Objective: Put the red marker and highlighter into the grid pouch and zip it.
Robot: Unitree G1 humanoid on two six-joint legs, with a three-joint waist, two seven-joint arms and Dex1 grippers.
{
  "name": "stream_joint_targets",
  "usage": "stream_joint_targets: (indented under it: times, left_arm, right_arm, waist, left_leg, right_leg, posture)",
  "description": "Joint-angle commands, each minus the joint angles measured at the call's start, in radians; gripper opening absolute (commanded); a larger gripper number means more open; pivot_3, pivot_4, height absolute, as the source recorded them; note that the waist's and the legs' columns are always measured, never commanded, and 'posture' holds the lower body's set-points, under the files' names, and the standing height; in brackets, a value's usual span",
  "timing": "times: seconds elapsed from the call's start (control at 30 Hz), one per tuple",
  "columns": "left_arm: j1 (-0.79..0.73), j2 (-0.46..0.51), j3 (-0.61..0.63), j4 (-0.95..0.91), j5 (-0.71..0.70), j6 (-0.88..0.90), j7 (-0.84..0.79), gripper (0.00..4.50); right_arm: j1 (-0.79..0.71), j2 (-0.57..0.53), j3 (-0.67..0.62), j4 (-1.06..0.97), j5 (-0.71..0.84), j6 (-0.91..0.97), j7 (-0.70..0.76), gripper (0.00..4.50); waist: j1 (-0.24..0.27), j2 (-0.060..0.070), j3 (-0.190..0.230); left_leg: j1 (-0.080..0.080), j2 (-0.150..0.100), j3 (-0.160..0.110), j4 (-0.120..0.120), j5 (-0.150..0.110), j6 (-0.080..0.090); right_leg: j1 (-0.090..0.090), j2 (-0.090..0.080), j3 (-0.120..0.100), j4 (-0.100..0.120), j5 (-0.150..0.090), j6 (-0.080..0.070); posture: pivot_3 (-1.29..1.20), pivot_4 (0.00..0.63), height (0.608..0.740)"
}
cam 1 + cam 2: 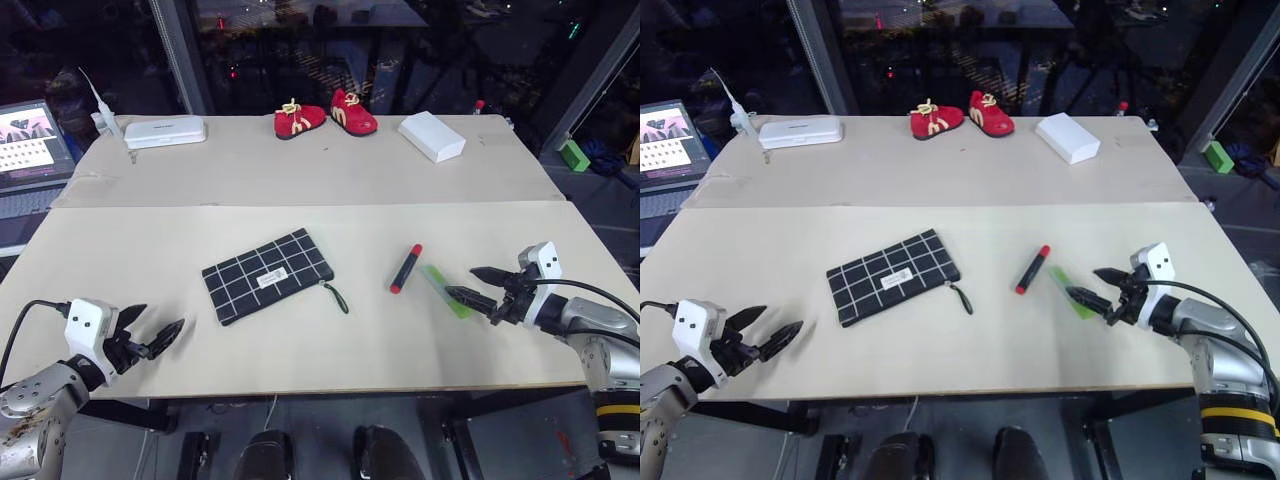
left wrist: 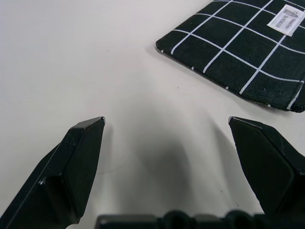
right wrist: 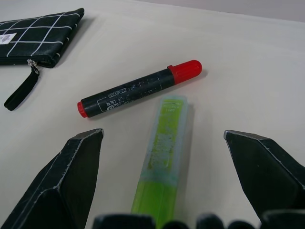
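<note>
The grid pouch point(image 1: 268, 276) lies flat in the middle of the table, its dark zipper cord point(image 1: 335, 296) trailing to the right. The red marker point(image 1: 405, 268) rests right of the pouch, and the light-green highlighter point(image 1: 446, 291) lies just right of the marker. My right gripper point(image 1: 479, 284) stands open at the highlighter's right end, its fingers either side of the stick in the right wrist view point(image 3: 164, 138), with nothing held. My left gripper point(image 1: 153, 333) hovers open near the table's front left, short of the pouch's corner point(image 2: 238, 52).
A pair of small red shoes point(image 1: 324, 117), a white box point(image 1: 432, 136) and a white case point(image 1: 165, 131) sit along the table's far side. A laptop point(image 1: 35, 145) stands at the far left. A small green block point(image 1: 573, 155) lies off the table at the right.
</note>
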Motion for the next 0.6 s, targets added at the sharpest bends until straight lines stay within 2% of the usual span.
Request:
stream_joint_targets:
  times: [0.03, 0.07, 0.2, 0.3, 0.53, 0.6]
  left_arm:
    - [-0.025, -0.004, 0.021, -0.057, -0.036, -0.014, -0.013, 4.5]
    - [-0.044, 0.001, 0.006, -0.066, -0.044, -0.023, -0.034, 4.5]
    - [-0.049, 0.043, -0.063, -0.027, 0.041, -0.18, -0.162, 4.5]
    - [-0.049, 0.084, -0.099, 0.007, 0.115, -0.282, -0.205, 4.5]
    - [-0.12, 0.115, -0.141, 0.07, 0.16, -0.368, -0.25, 4.5]
    - [-0.124, 0.117, -0.154, 0.089, 0.162, -0.383, -0.268, 4.5]
  right_arm:
    - [-0.024, -0.002, -0.019, 0.006, 0.002, -0.023, 0.004, 4.5]
    - [-0.035, 0.0, -0.021, 0.018, 0.001, -0.02, -0.008, 4.5]
    - [-0.065, 0.006, -0.024, 0.036, 0.017, 0.002, -0.008, 3.57]
    - [-0.084, 0.013, -0.019, 0.019, 0.028, 0.023, -0.013, 2.53]
    - [-0.189, 0.06, 0.052, -0.061, 0.04, 0.049, 0.012, 0.01]
    - [-0.225, 0.092, 0.086, -0.101, 0.057, 0.092, 0.014, 0.01]
  waist:
    - [0.0, 0.0, 0.0]
    - [0.0, 0.0, 0.0]
    - [0.001, 0.0, 0.0]
    - [-0.001, 0.0, 0.0]
    - [-0.009, 0.0, 0.0]
    - [-0.014, 0.0, 0.0]
  left_leg:
    - [0.0, 0.0, 0.0, 0.0, 0.0, 0.0]
    - [0.0, 0.0, 0.0, 0.0, 0.0, 0.0]
    - [0.0, -0.001, 0.001, 0.0, 0.0, 0.0]
    - [0.0, 0.0, 0.001, 0.0, 0.0, 0.0]
    - [0.0, 0.0, 0.002, 0.0, 0.0, 0.0]
    - [0.001, 0.001, 0.003, 0.0, 0.0, 0.0]
  right_leg:
    - [0.0, 0.0, 0.0, 0.0, 0.0, 0.0]
    - [0.0, 0.0, 0.0, 0.0, 0.0, 0.0]
    - [0.0, 0.0, 0.0, 0.0, 0.0, 0.0]
    - [0.0, 0.001, 0.0, 0.0, 0.0, 0.0]
    - [0.0, 0.001, 0.0, 0.001, 0.0, -0.001]
    - [-0.001, 0.001, 0.0, 0.001, 0.001, -0.001]
  posture:
    - [0.0, 0.15, 0.74]
    - [0.0, 0.15, 0.74]
    - [0.0, 0.15, 0.74]
    - [0.0, 0.15, 0.74]
    - [0.0, 0.15, 0.74]
    - [0.0, 0.15, 0.74]
